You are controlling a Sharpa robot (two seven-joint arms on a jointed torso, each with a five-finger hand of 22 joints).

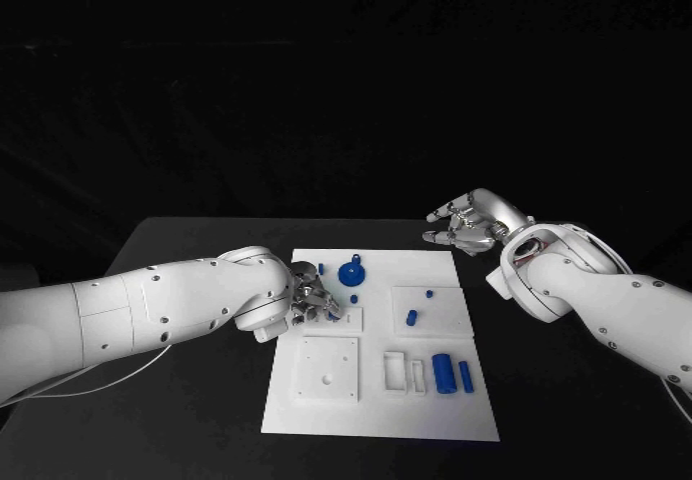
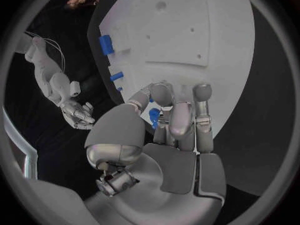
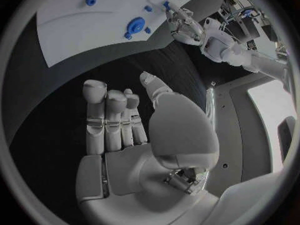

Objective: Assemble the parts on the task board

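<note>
The white task board (image 1: 378,415) lies mid-table. My left hand (image 1: 307,297) hangs over the board's left edge, its fingers curled around a small blue part (image 2: 154,116) that sits between thumb and fingers. On the board rest a round blue knobbed part (image 1: 352,275), four short blue pegs (image 1: 428,294) (image 1: 411,317) and two blue cylinders (image 1: 443,372) (image 1: 464,376). My right hand (image 1: 469,226) floats beyond the board's far right corner, fingers apart and holding nothing. The right wrist view has that hand (image 3: 125,130) over black table, with the knobbed part (image 3: 135,25) far off.
A raised white square block (image 1: 327,368) with a hole sits at the board's near left, and a slotted white block (image 1: 404,372) stands beside the cylinders. Black table (image 1: 188,240) surrounds the board on all sides.
</note>
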